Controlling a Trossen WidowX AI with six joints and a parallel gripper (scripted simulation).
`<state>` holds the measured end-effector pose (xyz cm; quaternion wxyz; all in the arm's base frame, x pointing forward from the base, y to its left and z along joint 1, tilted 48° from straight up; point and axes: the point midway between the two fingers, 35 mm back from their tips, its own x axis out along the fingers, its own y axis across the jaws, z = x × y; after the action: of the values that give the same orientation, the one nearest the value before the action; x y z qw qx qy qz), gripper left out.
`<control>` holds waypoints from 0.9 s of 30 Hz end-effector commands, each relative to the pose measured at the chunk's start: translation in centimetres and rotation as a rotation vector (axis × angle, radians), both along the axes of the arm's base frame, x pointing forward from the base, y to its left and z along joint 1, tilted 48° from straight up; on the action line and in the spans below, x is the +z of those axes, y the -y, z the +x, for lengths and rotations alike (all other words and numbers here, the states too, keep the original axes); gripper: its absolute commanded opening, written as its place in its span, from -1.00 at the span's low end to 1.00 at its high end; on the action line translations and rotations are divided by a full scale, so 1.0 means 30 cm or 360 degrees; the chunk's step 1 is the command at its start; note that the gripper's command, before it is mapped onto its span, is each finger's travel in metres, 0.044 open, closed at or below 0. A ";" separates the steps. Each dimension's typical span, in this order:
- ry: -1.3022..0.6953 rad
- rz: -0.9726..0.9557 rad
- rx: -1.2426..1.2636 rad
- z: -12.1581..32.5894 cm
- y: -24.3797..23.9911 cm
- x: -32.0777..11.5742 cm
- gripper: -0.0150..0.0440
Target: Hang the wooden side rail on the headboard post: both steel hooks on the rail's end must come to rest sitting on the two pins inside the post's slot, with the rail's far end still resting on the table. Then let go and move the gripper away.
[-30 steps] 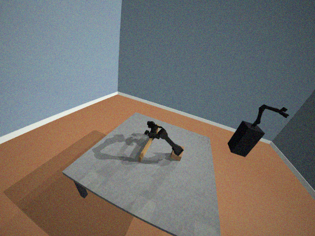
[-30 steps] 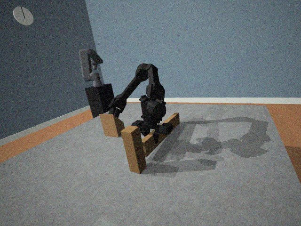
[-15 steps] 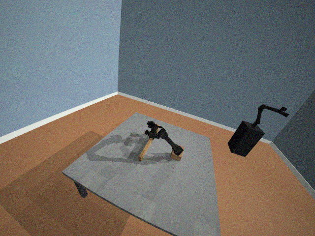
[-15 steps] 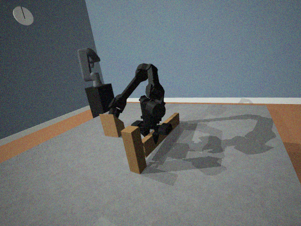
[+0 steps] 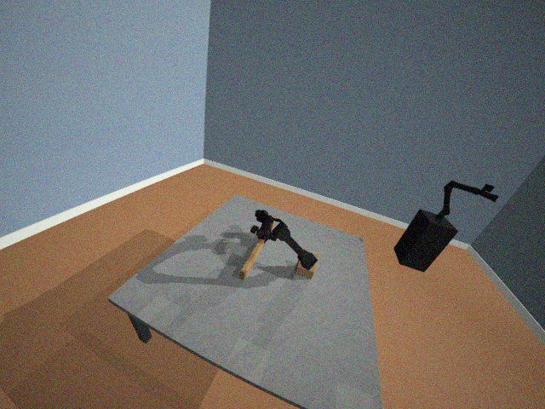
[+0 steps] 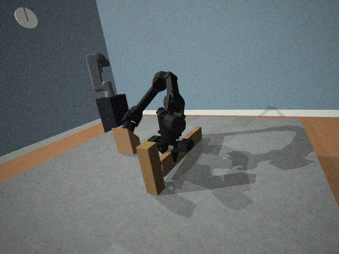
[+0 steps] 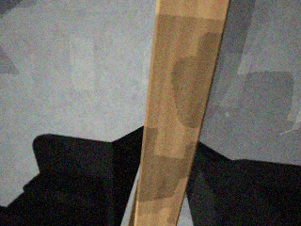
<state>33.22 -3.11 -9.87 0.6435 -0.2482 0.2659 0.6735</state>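
Observation:
The wooden side rail [image 5: 252, 260] [image 6: 195, 135] [image 7: 190, 71] lies lengthwise between the gripper and the table's middle, its far end low at the table. Its near end is beside the upright headboard post [image 6: 150, 168], which hides that end in the exterior view. My gripper [image 6: 169, 154] [image 7: 162, 132] is shut on the rail from above, one finger on each side, close to the post. The steel hooks, the slot and the pins cannot be made out, so I cannot tell whether the hooks touch the pins.
A wooden block [image 5: 303, 273] [image 6: 124, 141] stands by the arm's base on the grey table [image 5: 307, 325] [image 6: 82, 207]. Beyond the table stands a dark pedestal [image 5: 424, 242] [image 6: 112, 111] with an arm-like shape on top. Arm shadows fall across the table beside the rail.

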 end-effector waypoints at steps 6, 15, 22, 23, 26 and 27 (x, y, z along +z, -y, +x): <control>0.0013 -0.0010 -0.0007 0.007 0.019 0.003 -0.49; 0.0013 -0.0010 -0.0007 0.009 0.023 0.002 -0.49; 0.0013 -0.0010 -0.0007 0.011 0.025 0.002 -0.49; 0.0013 -0.0010 -0.0007 0.011 0.025 0.002 -0.49; 0.0013 -0.0010 -0.0007 0.012 0.026 0.002 -0.49; 0.0013 -0.0010 -0.0007 0.012 0.026 0.001 -0.49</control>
<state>33.27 -3.32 -9.98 0.6413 -0.2486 0.2668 0.6751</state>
